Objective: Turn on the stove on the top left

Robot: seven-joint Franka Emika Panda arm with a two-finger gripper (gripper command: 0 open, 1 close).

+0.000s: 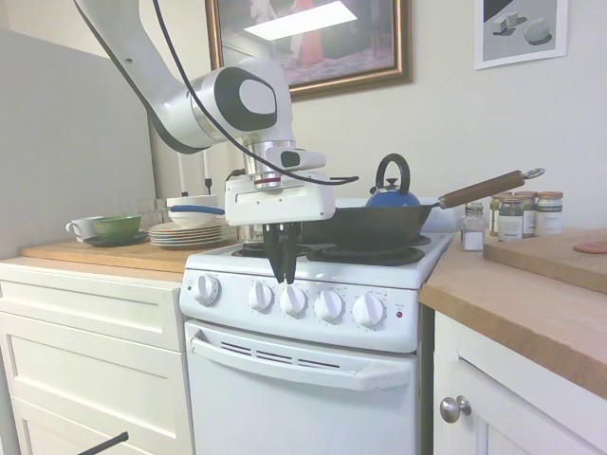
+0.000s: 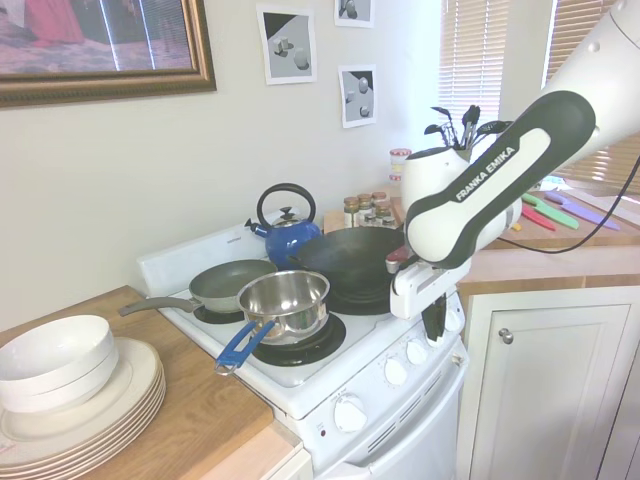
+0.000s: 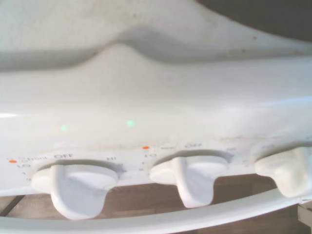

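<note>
The white stove [image 1: 303,398] stands between wooden counters, with five round white knobs [image 1: 293,300] in a row on its front panel and a small red light [image 1: 398,314] at the right end. My gripper [image 1: 282,277] hangs pointing down just above and in front of the panel, between the second and third knob from the left. Its fingers are shut and hold nothing. The second exterior view shows the gripper [image 2: 435,335] by the stove's [image 2: 300,385] front edge. Three knobs [image 3: 192,180] appear in the wrist view, under OFF, LO and HI marks.
A black wok [image 1: 370,226] with a wooden handle, a blue kettle [image 1: 392,190], a steel pot [image 2: 285,300] with a blue handle and a frying pan [image 2: 230,282] sit on the burners. Plates [image 1: 185,232] are stacked on the left counter, and spice jars [image 1: 522,213] stand to the right.
</note>
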